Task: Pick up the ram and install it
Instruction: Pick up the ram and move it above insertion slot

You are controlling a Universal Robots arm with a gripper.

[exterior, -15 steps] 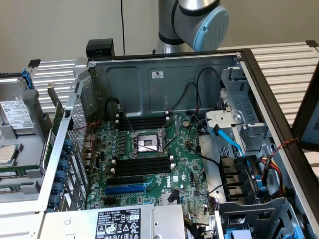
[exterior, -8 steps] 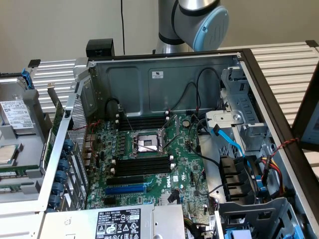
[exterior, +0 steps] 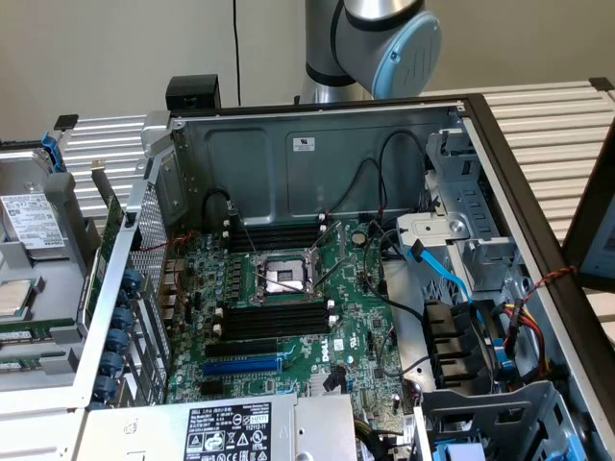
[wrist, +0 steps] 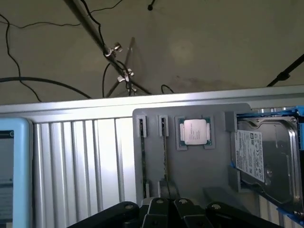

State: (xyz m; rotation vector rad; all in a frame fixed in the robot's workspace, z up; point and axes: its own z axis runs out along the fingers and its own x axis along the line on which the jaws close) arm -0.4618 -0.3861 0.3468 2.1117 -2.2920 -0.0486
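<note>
Two ram sticks stand on edge in slots of a grey holder tray (wrist: 199, 175). One ram stick (wrist: 141, 152) is beside the other (wrist: 164, 156), which lines up with my fingertips in the wrist view. My gripper (wrist: 167, 211) hangs some way off the tray, its black fingers (wrist: 156, 213) pressed together, shut, with nothing between them. In the exterior view the same tray (exterior: 19, 254) lies at the left, with the ram (exterior: 38, 331) as a thin green strip. The black memory slots (exterior: 274, 319) sit beside the CPU socket (exterior: 285, 277) on the motherboard.
A CPU chip (wrist: 194, 131) and a hard drive (wrist: 266, 156) share the tray. The open computer case (exterior: 307, 144) holds cables, a blue expansion slot (exterior: 240, 366) and drive bays (exterior: 461, 346). The arm's elbow (exterior: 384, 43) rises behind the case. Ribbed aluminium table (wrist: 80, 166).
</note>
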